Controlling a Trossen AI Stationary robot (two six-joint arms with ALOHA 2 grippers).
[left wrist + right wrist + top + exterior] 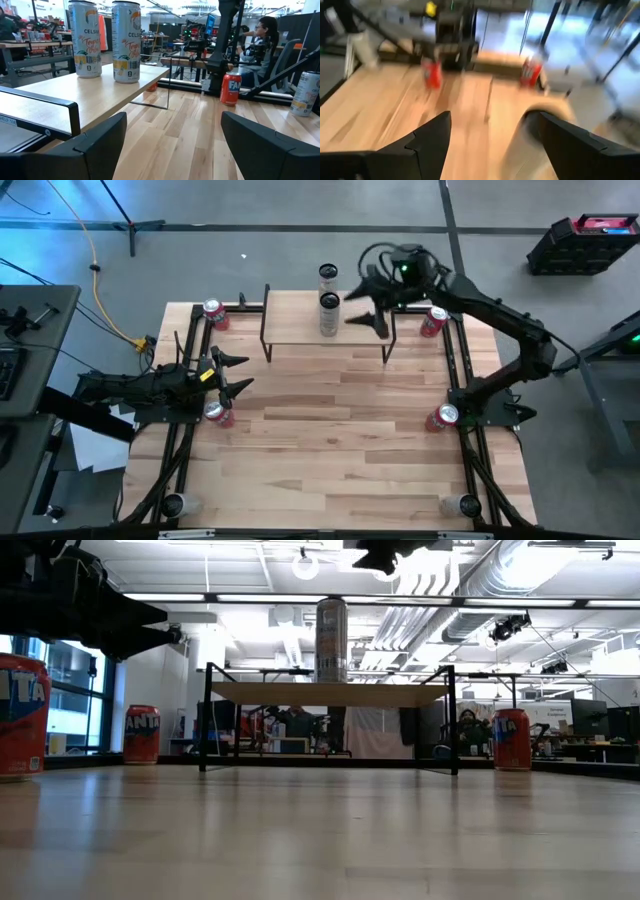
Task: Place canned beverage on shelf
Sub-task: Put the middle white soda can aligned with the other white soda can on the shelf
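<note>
Your table (340,430), light wood planks, carries the following. Item one: the shelf (300,332), a raised light-wood plank on thin black legs, set at the far edge, midway across. Item two: two tall white cans standing upright on that shelf, one (329,315) on the plank's middle, the other (328,276) directly behind it at the far rim; your left wrist view shows both (126,41) (84,38) standing close together, not touching, printed with yellow fruit artwork. From table height they line up as a single can (331,640) on the plank (330,693). Item three: four red soda cans on the tabletop, one at the far left corner (215,313), one at the far right (433,321), one at the left edge (217,413) and one at the right edge (442,417). Item four: two pale cans standing upright at the near corners, left (175,504) and right (459,505). Your right gripper (371,302) hangs above the shelf's right end, just beside the nearer white can, fingers spread apart and holding nothing; its wrist picture is blurred. Your left gripper (237,373) sits at the table's left edge beside the red can there, fingers (85,150) likewise apart and empty, facing the shelf. A seated person (262,35) shows in the room beyond.
</note>
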